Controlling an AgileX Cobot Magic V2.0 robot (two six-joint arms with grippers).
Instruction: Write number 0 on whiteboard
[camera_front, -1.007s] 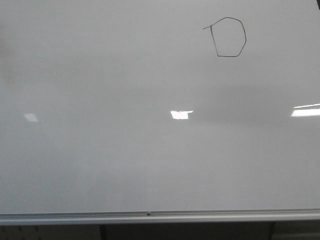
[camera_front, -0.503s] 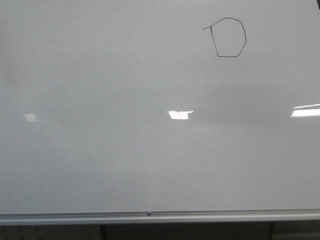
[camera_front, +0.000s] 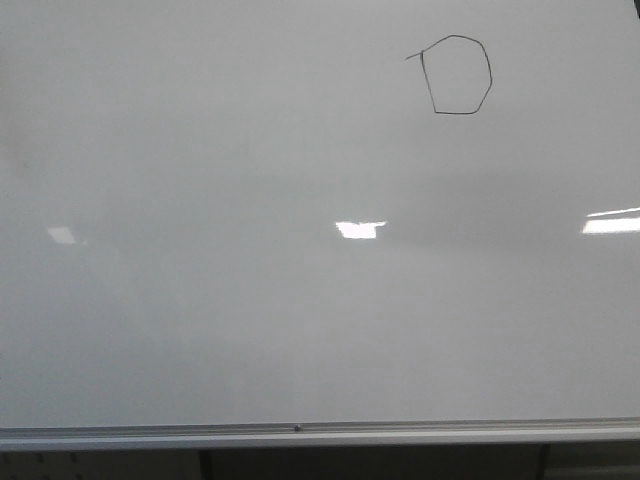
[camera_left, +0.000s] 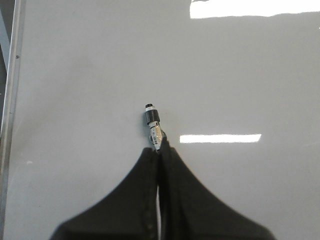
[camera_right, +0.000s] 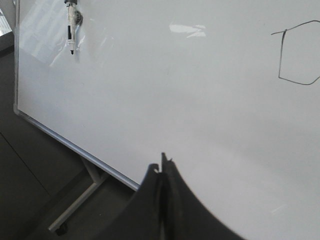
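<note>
The whiteboard (camera_front: 250, 300) fills the front view, with its silver rail (camera_front: 300, 435) along the lower edge. The number 0 (camera_front: 491, 78), a thin black angular loop with a short tail at its upper left, sits at the board's upper right. Part of it shows in the right wrist view (camera_right: 281, 55). Neither gripper shows in the front view. My left gripper (camera_left: 159, 149) is shut on a marker (camera_left: 151, 118), whose black tip points at the bare board (camera_left: 240, 75). My right gripper (camera_right: 162, 167) is shut and empty, hanging over the board (camera_right: 175, 90) near its rail.
Bright light reflections (camera_front: 360, 229) lie on the board. The marker (camera_right: 71, 25) in my left gripper shows near the board's far corner. The board's stand leg with a caster (camera_right: 75, 210) reaches the dark floor below the rail (camera_right: 75, 146).
A faint shadow at the board's left edge in the front view is still there. The drawn 0 is unchanged.
</note>
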